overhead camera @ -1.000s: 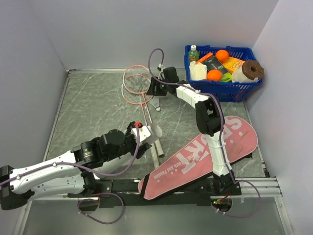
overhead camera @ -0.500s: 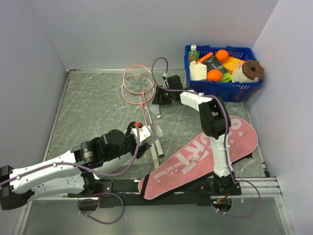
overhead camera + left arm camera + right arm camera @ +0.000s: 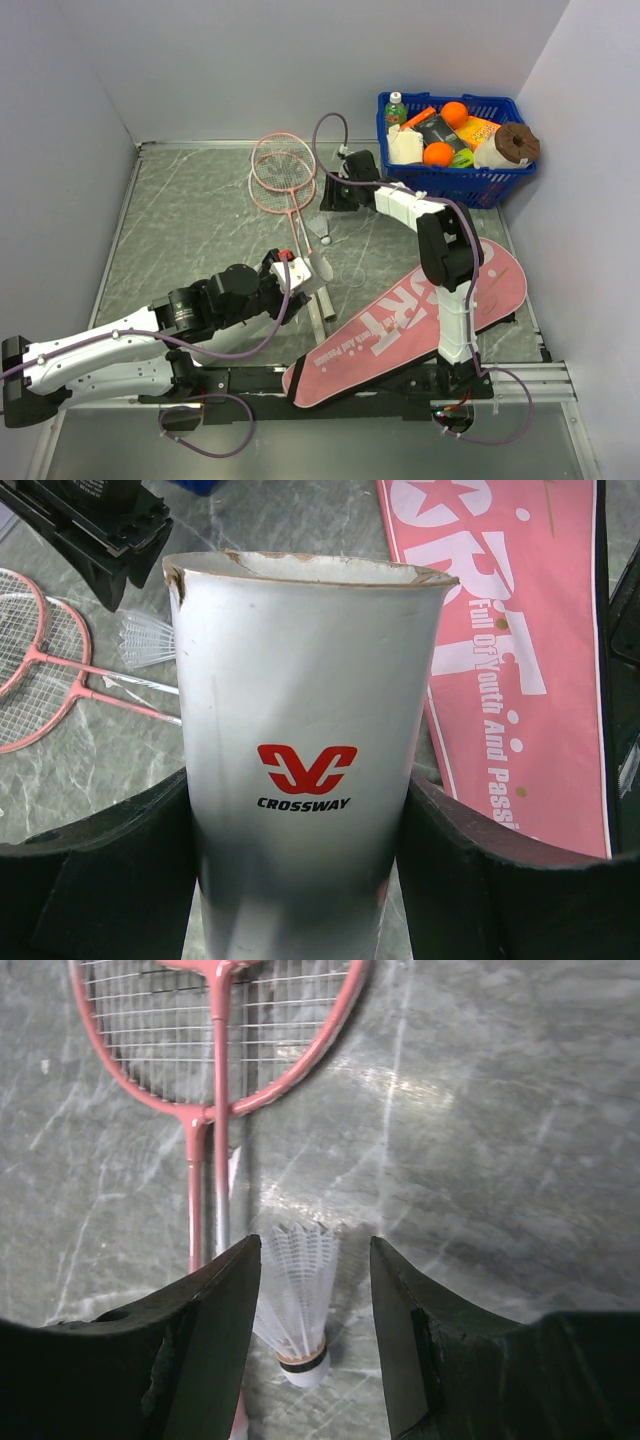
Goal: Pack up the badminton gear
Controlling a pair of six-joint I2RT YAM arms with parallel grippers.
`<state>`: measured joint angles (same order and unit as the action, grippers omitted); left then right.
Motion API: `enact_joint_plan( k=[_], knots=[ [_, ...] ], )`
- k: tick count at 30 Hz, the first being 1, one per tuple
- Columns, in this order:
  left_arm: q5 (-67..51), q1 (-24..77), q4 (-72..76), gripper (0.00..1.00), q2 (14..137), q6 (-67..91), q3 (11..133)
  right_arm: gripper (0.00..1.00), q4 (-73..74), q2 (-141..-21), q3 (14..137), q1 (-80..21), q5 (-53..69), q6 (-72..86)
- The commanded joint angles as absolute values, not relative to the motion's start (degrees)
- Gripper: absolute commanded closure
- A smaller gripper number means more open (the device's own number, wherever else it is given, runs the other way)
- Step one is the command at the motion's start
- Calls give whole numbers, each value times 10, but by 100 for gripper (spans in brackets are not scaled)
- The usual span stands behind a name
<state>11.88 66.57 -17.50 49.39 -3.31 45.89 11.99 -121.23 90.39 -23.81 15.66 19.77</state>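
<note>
Where the arms were bolted, near edge: the pink bag (image 3: 420, 320) lay flat on the table (image 3: 190, 220), lettered side up, slanting from the middle of the near edge away towards the right. The right arm's lower links crossed above it.
Left gripper (image 3: 290, 285): it was raised well above the middle of the table and pointed away. In the left wrist view both fingers (image 3: 130, 860) pressed against the sides of the white tube (image 3: 300, 680), so the grip was closed on it.
White tube, position: it was held between those fingers with its open, chipped rim facing away. A red logo and the word CROSSWAY showed on its wall. The bag lay just to its right.
Shuttlecock (image 3: 325, 239): it lay on the table beyond the tube's mouth, just right of the racket shafts. In the right wrist view its cork end pointed towards the camera.
Right gripper (image 3: 317, 1250): it was reached out to mid-table with jaws apart, one finger on each side of the shuttlecock. A gap showed at the right finger (image 3: 400, 1320); contact at the left finger could not be judged.
Rackets (image 3: 283, 170): the two lay on the table with heads overlapping at the far middle and shafts running towards the near side.
Blue basket (image 3: 470, 185): it stood in the far right corner, filled with groceries, well apart from the gear.
</note>
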Motion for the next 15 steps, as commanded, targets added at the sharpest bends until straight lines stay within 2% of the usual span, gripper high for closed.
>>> enact_joint_plan(
  k=[1, 15],
  knots=[
    [118, 664, -159, 99, 491, -24, 486, 45, 166, -1175, 911, -236, 115, 172],
    [121, 664, -163, 99, 500, -20, 488, 43, 94, -1114, 881, -235, 151, 162]
  ],
)
